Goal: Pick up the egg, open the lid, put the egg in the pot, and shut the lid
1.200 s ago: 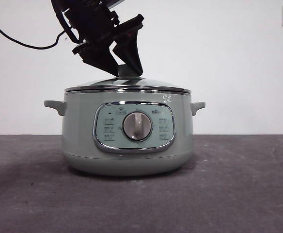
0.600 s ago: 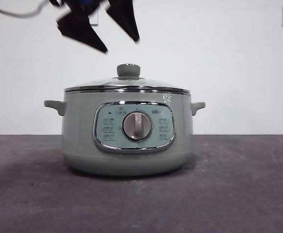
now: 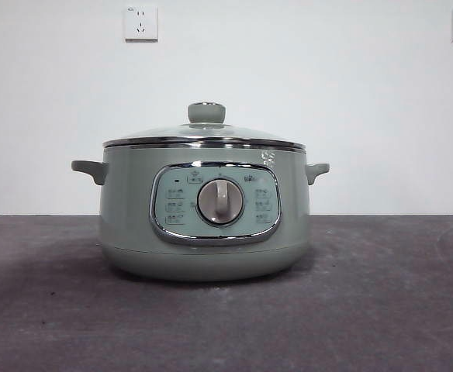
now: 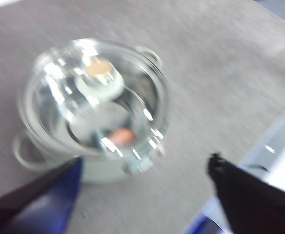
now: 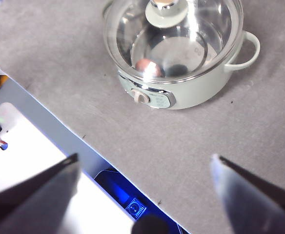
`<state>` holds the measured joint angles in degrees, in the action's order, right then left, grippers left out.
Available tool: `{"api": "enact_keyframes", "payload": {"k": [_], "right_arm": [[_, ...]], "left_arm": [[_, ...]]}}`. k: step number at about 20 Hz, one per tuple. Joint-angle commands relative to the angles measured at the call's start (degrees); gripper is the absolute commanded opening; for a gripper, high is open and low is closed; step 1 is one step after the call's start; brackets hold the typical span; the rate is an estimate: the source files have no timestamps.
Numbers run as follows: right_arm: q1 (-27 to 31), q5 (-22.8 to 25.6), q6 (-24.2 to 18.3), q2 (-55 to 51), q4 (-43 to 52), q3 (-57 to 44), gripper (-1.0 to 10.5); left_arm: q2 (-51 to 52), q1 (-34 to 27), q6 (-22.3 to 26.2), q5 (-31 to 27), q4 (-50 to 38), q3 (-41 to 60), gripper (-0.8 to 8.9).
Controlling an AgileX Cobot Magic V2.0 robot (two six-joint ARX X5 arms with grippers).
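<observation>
- Egg [image 5: 146,65] lies on the steel floor inside the pot [image 3: 203,213], seen through the glass of the lid [image 3: 203,133].
- Pot stands on the grey table [image 3: 382,310], its dial panel [image 3: 216,203] facing the front camera.
- Lid sits flat and closed on the pot's rim, green knob [image 3: 206,113] upright on top.
- Left gripper [image 4: 145,178] has drawn back high from the pot, jaws spread wide, holding nothing.
- Right gripper [image 5: 145,170] hangs high over the table's near edge, jaws likewise apart and empty.
- Two wall sockets [image 3: 140,23] sit on the white wall behind.

The lid [image 3: 203,133] sits on the pot [image 3: 203,232], with what seems the egg [image 5: 146,66] inside.
</observation>
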<state>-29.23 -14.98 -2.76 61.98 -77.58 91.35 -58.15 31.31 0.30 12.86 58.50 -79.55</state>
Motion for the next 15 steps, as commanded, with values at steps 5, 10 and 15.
{"api": "enact_keyframes", "payload": {"k": [5,10,15], "right_arm": [[-0.09,0.02,0.13,0.07,-0.94,-0.02,0.0],[-0.07,0.11,2.23,-0.17,-0.94,-0.02,0.0],[-0.07,0.31,2.23,-0.15,-0.94,-0.02,0.0]], "left_arm": [[1.07,0.22,-0.72,2.64,4.70,0.33,-0.04],[1.07,0.17,-0.68,2.23,4.57,0.33,-0.04],[0.92,0.17,-0.68,2.25,4.55,0.33,-0.04]]}}
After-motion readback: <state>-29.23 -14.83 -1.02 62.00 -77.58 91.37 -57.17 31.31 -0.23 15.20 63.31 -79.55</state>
